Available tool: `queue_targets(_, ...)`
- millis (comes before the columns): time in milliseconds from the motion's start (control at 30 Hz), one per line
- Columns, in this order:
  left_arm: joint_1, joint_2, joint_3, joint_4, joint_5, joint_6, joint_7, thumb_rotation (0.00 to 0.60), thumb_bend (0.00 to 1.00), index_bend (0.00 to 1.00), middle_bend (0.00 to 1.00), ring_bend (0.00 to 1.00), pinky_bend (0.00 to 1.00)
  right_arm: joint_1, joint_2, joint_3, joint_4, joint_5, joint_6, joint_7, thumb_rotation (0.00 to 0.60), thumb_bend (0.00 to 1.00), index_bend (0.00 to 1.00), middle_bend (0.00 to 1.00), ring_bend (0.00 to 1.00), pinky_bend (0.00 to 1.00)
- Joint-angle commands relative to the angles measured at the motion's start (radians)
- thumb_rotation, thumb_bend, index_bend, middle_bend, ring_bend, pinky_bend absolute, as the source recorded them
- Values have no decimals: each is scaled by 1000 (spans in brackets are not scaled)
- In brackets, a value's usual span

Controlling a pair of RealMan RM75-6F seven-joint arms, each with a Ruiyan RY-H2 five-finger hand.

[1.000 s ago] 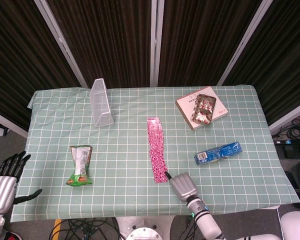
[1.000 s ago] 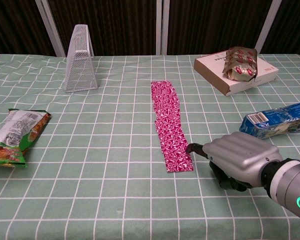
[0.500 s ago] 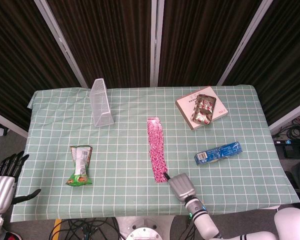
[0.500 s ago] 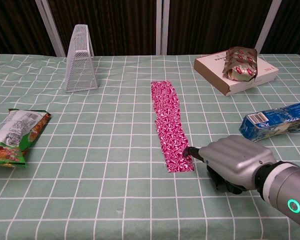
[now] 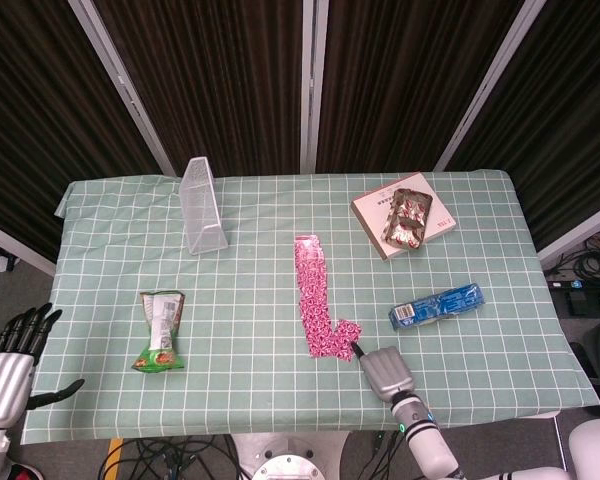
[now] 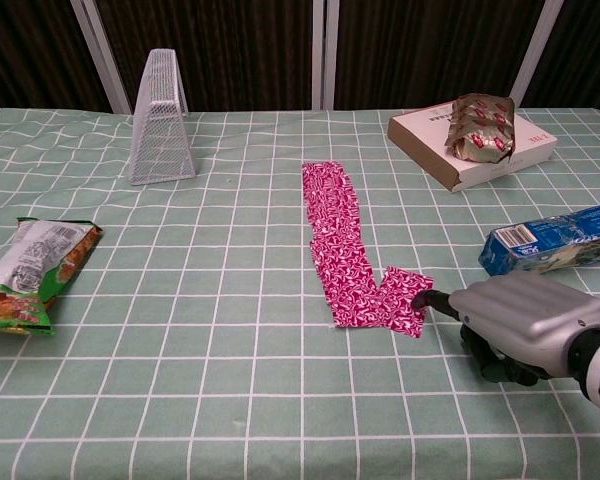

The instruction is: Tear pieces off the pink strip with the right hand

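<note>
Compared with half a second ago, the near end of the pink patterned strip point(image 6: 342, 250) has been pulled sideways to the right: where it lay straight, a separate pink piece point(image 6: 404, 297) now sticks out at an angle beside the strip. The right hand point(image 6: 525, 325) has shifted right with it, away from the strip's straight run. The left hand point(image 5: 8, 362) has barely changed.

That left hand hangs off the left edge of the green checked desk point(image 5: 240, 300), dark fingers spread, holding nothing. On the desk, the strip runs from the middle toward the near edge, flat, its far part undisturbed. The right hand sits low over the desk just right of the piece, its silver back up, a dark fingertip point(image 6: 423, 297) touching the piece's right edge. Its other fingers curl underneath, clear of the piece, so it is merely pressed, not pinched.
</note>
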Motion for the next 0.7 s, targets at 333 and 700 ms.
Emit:
queue_targets(333, -2, -3, 0, -5, -2, -5, 9, 490, 15, 59, 8, 0, 88, -28, 80, -23, -11, -10, 14, 66, 600, 1000, 136, 890, 762, 691)
queue_targets(700, -3, 0, -1, -9, 2, -1, 10, 494, 14, 59, 8, 0, 88, -19, 51, -4, -44, -155, 20, 105, 600, 1000, 142, 890, 762, 691)
